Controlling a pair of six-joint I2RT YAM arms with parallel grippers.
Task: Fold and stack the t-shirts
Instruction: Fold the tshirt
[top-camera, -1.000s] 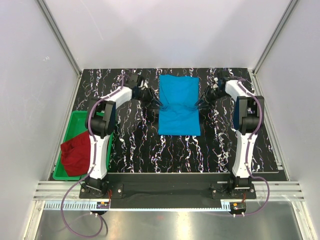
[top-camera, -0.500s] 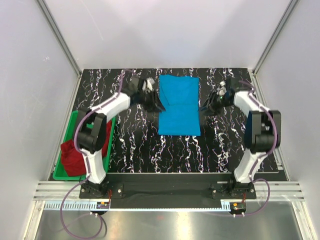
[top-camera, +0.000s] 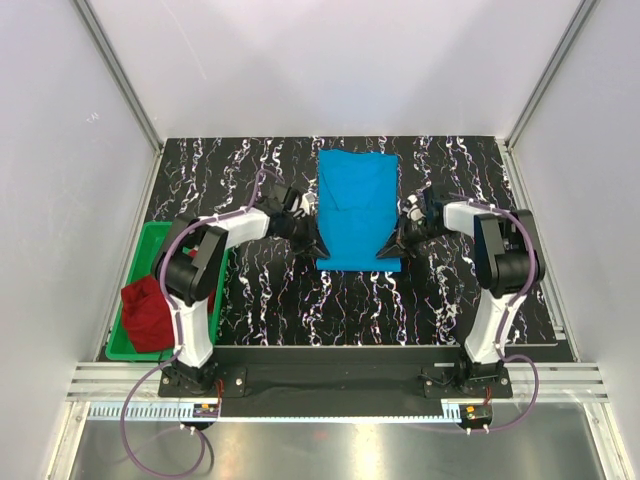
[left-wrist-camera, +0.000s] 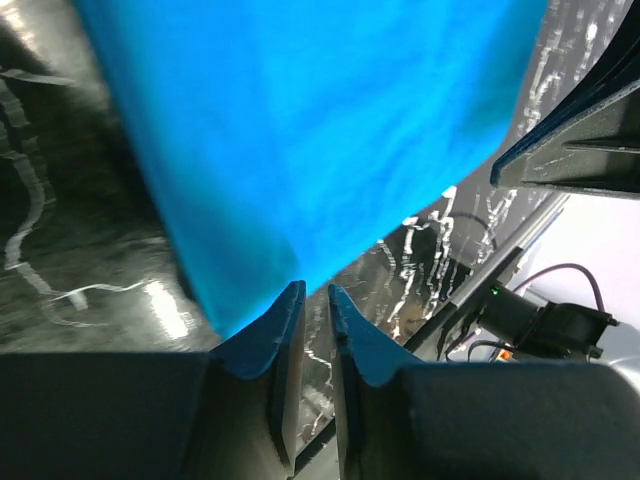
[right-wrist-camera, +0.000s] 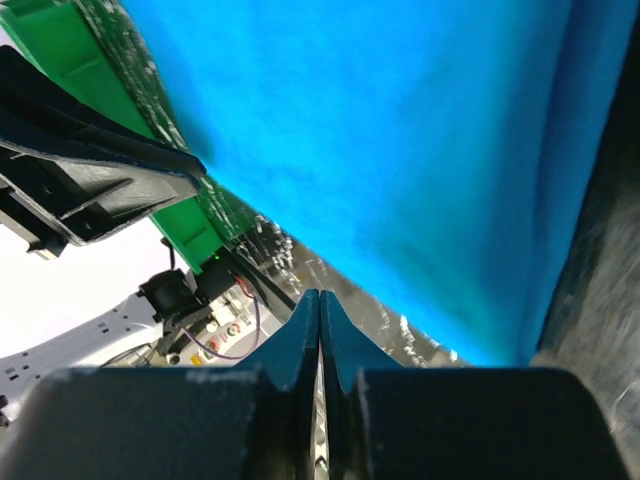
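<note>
The sky-blue t-shirt (top-camera: 356, 205) lies folded into a tall rectangle in the middle of the table. My left gripper (top-camera: 318, 246) is low at its near-left corner. In the left wrist view the left gripper (left-wrist-camera: 312, 292) is almost shut, with a slim empty gap, and the blue cloth (left-wrist-camera: 300, 130) lies just past the tips. My right gripper (top-camera: 389, 248) is at the near-right corner. In the right wrist view it (right-wrist-camera: 319, 295) is shut and empty, just short of the cloth's edge (right-wrist-camera: 400, 150). The dark red t-shirt (top-camera: 148, 312) lies bunched in the bin.
A green plastic bin (top-camera: 150, 240) stands at the table's left edge and holds the red shirt at its near end. The table is black with white marbling (top-camera: 270, 290). White walls and metal posts close in the back and both sides.
Both grippers have slid toward me along the blue shirt's sides, from its middle to its near corners. The shirt's near end looks as wide as before.
</note>
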